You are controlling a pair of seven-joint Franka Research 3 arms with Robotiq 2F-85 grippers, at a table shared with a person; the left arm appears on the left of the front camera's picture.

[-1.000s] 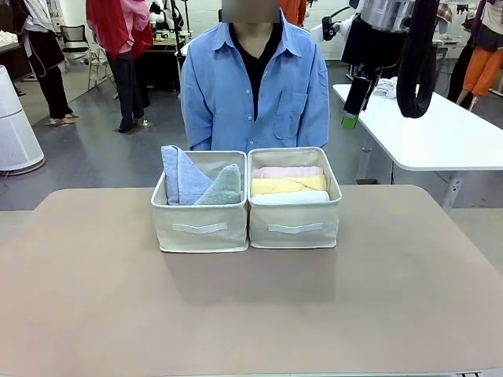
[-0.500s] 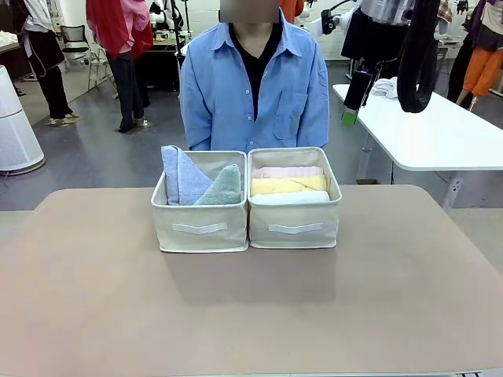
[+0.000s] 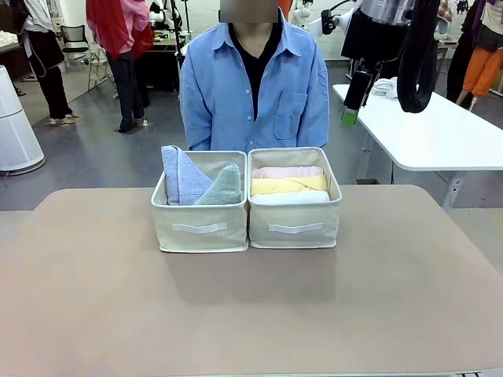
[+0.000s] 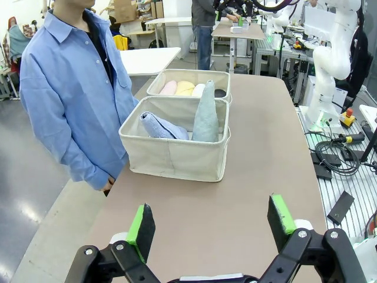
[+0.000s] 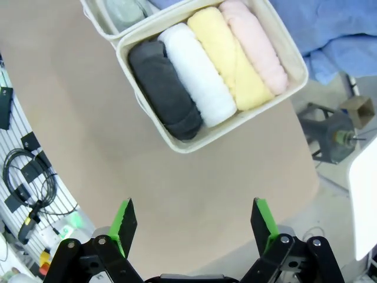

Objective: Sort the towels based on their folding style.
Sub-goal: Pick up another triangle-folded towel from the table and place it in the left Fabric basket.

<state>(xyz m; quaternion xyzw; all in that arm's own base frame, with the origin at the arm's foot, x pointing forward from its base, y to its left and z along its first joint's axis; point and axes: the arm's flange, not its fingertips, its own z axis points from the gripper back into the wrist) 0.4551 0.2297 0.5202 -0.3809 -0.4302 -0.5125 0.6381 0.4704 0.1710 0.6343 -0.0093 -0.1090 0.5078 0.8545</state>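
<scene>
I see a beige tabletop (image 3: 251,314) in a busy workshop, a person in a blue shirt (image 3: 253,86) behind two touching baskets. The left basket (image 3: 200,224) holds the light blue fold (image 3: 181,174) and the grey-green fold (image 3: 224,187). The right basket (image 3: 295,221) holds the pink roll (image 3: 287,171), the yellow roll (image 3: 288,185) and the white roll (image 3: 289,198); my right wrist view adds the dark grey roll (image 5: 166,88). The left gripper (image 4: 211,224) and the right gripper (image 5: 194,225) have jaws fully apart, holding nothing.

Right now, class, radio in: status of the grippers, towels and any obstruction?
Left gripper open, empty; right gripper open, empty. Four rolls in one basket, two triangle folds in the other basket. Person behind baskets, nothing blocking.
</scene>
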